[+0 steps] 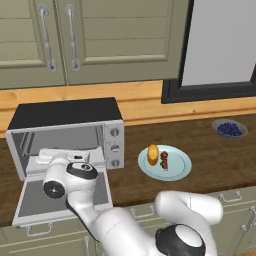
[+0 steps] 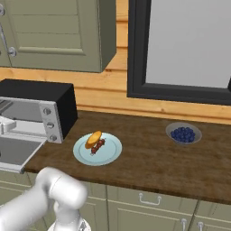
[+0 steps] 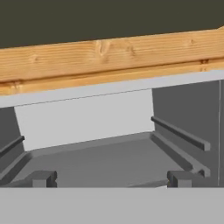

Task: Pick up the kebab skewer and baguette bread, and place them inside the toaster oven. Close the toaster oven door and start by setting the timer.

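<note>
The toaster oven [image 1: 65,114] stands open at the counter's left, its door [image 1: 30,202] folded flat toward me. My gripper [image 1: 50,156] hovers over the door at the oven mouth, open and empty. In the hand view its fingertips [image 3: 43,178] stand wide apart before the grey inner tray [image 3: 105,159]. The golden baguette bread [image 1: 152,154] and the dark red kebab skewer [image 1: 164,160] lie side by side on a pale blue plate [image 1: 176,173] to the right of the oven. From the right base view the bread [image 2: 94,137], skewer [image 2: 98,146] and oven [image 2: 45,92] also show.
Three round knobs [image 1: 115,148] line the oven's right panel. A bowl of blueberries [image 1: 229,129] sits at the far right of the wooden counter. Wall cabinets [image 1: 75,40] hang above the oven, and a dark-framed window [image 2: 180,45] is behind the counter.
</note>
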